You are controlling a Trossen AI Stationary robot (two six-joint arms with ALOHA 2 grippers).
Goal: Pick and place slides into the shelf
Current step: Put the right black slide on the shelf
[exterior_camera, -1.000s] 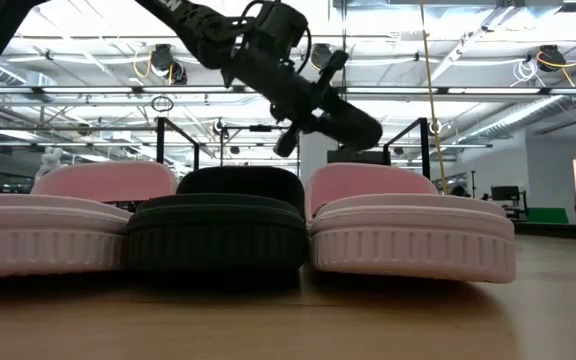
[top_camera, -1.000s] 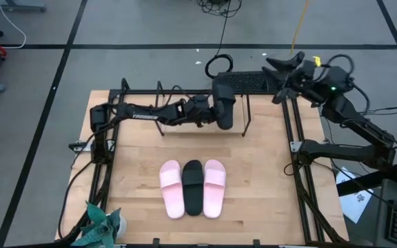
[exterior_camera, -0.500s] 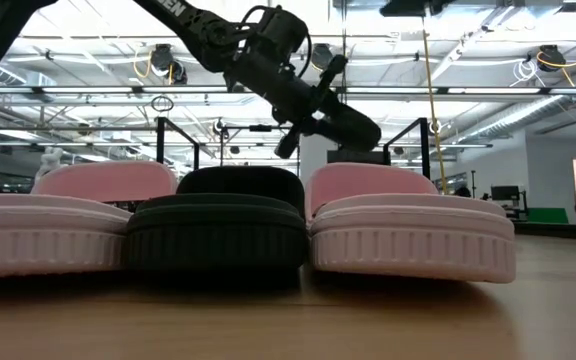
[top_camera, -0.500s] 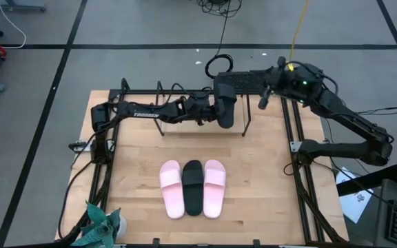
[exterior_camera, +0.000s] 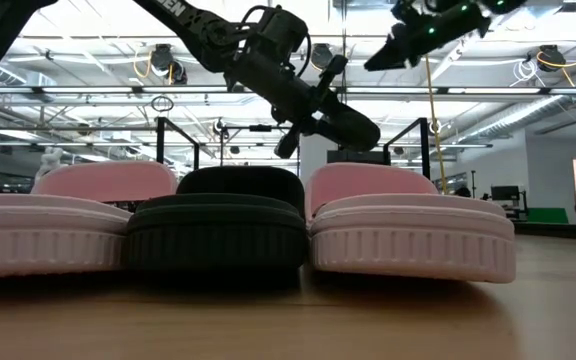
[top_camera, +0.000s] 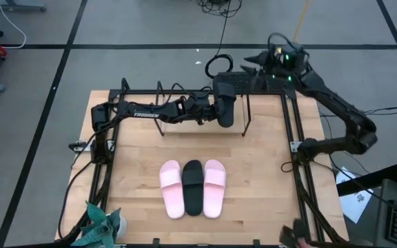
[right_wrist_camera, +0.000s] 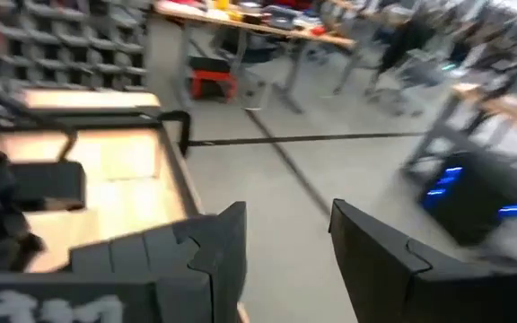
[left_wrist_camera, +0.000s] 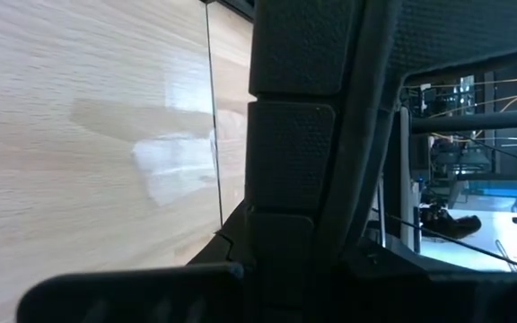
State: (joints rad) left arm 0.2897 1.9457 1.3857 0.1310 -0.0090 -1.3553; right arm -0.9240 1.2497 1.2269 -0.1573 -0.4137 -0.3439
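Look at the shelf (top_camera: 202, 96) along the far edge of the table (top_camera: 260, 172): your left hand (top_camera: 225, 114) is inside it, closed around a black slide (top_camera: 225, 110) that stands over the shelf's right half. From above, the slide and the hand merge into one dark shape, so you cannot tell whether the slide's sole already touches the shelf's board. In the low view the same black slide (exterior_camera: 343, 120) hangs tilted in the left hand (exterior_camera: 303, 100), above the line of the table. The left wrist view has the slide's textured black strap (left_wrist_camera: 294, 152) across its middle, pressed close to the lens, with pale board beside it. The rest of the shelf shows only bare rods; nothing else sits in it as far as you can see.

The other three slides lie side by side near the middle of the table, toward the near edge: a pink slide (top_camera: 171, 189), a black one (top_camera: 193, 187) touching it, and a second pink slide (top_camera: 214, 187) on the right. In the low view their heel ends show, with the straps rising behind.

Your right hand (top_camera: 259, 60) is raised beyond the far right corner of the table, off the wood, holding nothing. In its wrist view the fingers (right_wrist_camera: 380, 256) stand apart over the floor.
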